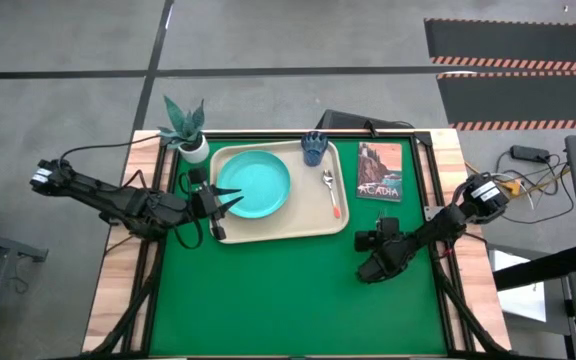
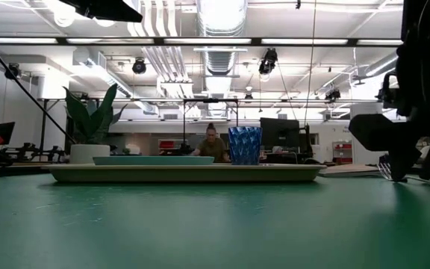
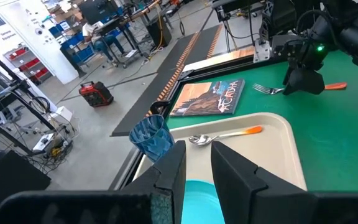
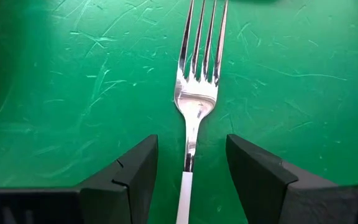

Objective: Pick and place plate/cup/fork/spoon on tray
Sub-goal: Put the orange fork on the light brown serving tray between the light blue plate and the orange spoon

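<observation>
Looking down, the plate [image 1: 256, 186], cup [image 1: 314, 148] and spoon [image 1: 331, 193] sit on the tray [image 1: 278, 228]. The left gripper [image 1: 224, 202] hovers at the plate's edge (fingers parted, empty). Wrist-on, the right gripper [image 4: 188, 168] straddles the fork [image 4: 196, 93] on the green mat [image 4: 303, 74], open, touching nothing.

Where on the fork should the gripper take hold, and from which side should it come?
Probably the fork is best gripped at its narrow neck, just behind the tines, from straight above. It lies flat on the green mat, and the open right gripper already straddles that slim stem.
</observation>
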Tool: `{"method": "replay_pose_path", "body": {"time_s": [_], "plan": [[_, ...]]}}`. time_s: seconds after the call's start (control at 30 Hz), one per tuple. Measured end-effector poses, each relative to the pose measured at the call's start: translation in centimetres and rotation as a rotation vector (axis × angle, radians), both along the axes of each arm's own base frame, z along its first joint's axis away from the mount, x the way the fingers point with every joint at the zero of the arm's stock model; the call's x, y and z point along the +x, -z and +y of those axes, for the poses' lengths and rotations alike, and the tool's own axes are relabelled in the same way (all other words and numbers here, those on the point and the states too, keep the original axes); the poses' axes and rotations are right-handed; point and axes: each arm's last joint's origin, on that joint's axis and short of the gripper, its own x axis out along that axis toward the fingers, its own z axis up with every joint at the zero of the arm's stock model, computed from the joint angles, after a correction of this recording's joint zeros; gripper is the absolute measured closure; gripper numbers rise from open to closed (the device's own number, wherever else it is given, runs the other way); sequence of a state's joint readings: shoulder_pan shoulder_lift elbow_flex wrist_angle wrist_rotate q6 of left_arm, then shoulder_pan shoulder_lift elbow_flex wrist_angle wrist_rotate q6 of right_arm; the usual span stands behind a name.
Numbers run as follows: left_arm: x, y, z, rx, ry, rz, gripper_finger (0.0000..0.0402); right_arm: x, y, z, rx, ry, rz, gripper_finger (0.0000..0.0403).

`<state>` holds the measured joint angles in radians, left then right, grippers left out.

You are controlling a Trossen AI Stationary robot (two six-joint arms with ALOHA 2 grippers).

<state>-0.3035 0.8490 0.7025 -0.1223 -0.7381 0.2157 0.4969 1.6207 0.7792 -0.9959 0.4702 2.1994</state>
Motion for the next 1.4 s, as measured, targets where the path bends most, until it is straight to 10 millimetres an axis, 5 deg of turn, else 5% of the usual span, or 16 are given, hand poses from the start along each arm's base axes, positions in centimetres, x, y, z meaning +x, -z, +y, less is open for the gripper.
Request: {"method": "replay_pose_path", "body": {"time_s": [0.73,1.4], "plan": [[0.00,0.00,-0.01,0.000,0.001,0.000,0.0340,0.17,0.06,0.11,0.017,0.002,-0.018,0.0345],[0.00,0.00,0.00,0.000,0.000,0.000,0.0340,0.24,0.08,0.16,0.022,0.002,-0.026,0.0390]]}}
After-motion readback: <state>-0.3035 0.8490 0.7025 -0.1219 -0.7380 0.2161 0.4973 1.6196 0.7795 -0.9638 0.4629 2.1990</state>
